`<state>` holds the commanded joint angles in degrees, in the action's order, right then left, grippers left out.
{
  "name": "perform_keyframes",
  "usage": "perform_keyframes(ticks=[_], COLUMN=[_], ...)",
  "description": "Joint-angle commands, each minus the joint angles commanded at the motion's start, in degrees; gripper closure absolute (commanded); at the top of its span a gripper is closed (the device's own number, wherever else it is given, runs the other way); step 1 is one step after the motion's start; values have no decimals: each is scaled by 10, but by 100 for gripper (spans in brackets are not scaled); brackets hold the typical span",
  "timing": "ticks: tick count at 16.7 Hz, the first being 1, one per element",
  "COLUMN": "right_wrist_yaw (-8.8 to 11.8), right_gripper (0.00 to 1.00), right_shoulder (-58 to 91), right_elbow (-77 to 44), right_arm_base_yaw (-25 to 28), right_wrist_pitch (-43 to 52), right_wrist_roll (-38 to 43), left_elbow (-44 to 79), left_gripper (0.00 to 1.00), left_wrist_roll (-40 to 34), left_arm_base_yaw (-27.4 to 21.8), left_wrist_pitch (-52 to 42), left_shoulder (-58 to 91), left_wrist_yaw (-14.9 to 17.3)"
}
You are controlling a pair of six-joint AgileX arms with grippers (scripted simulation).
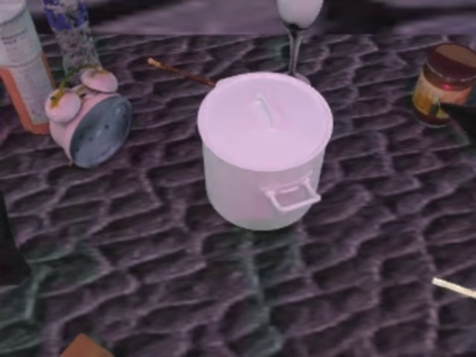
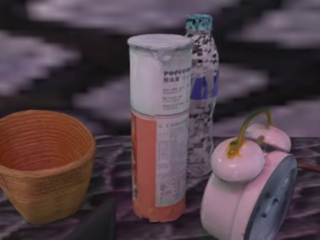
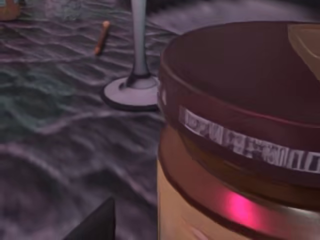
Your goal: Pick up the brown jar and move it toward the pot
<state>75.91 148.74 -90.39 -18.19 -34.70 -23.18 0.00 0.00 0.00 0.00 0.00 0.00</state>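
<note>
The brown jar (image 3: 240,130) shows an unreadable lid band; the right gripper's state cannot be told.

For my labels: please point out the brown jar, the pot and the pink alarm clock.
brown jar (image 1: 444,83), top view, on its yellow-tan label.
pot (image 1: 262,125), top view, on its flat lid.
pink alarm clock (image 1: 98,128), top view, on its dial face.
</note>
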Motion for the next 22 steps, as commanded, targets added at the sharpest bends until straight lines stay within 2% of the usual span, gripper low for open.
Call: perform_keyframes(ticks=[6, 12, 16, 22], right_wrist_yaw=[-2, -49, -52, -52], right_gripper=[0, 0, 0, 45], right_shoulder=[2, 35, 37, 37], right_elbow=[1, -40, -42, -42], right_arm_base_yaw=[5, 52, 55, 55], right_wrist_pitch=[-2, -58, -60, -60], right_wrist_roll=[2, 67, 70, 70], left_elbow=[0, 0, 0, 0], left_gripper=[0, 0, 0, 0], left_wrist_roll=[0, 0, 0, 0], left_arm_base_yaw=[0, 0, 0, 0], left_wrist_pitch=[0, 0, 0, 0], left_shoulder=[0, 0, 0, 0], left_wrist_yaw=[0, 0, 0, 0])
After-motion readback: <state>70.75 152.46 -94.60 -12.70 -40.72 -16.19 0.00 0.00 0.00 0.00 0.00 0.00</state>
